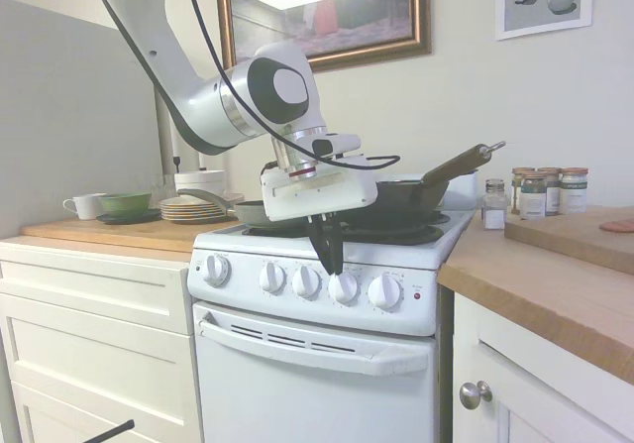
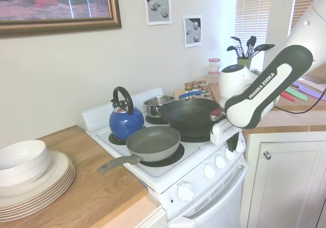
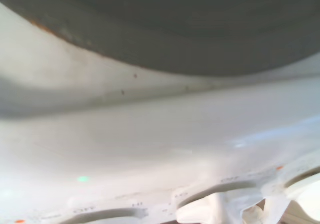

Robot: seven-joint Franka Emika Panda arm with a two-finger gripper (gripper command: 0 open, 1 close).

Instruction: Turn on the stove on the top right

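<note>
Five round white knobs point(image 1: 306, 280) are sitting in a row along the front panel of the stove point(image 1: 317, 354), above the white oven-door handle point(image 1: 312, 345); a small red light point(image 1: 417, 295) is showing at the right end of that panel. The stove is standing between two wooden surfaces. The pincer point(image 1: 332, 261) is hanging fingers-down at the front edge of the cooktop, its tips reaching the fourth knob point(image 1: 344, 286) from the left. The fingers are lying close together with hardly any gap; whether they are gripping the knob cannot be told. Farther back, a grey frying pan point(image 2: 154, 142) is occupying the front left burner, a black wok point(image 2: 187, 114) the front right, a blue kettle point(image 2: 125, 121) the rear left and a small steel pot point(image 2: 155, 105) the rear right.
</note>
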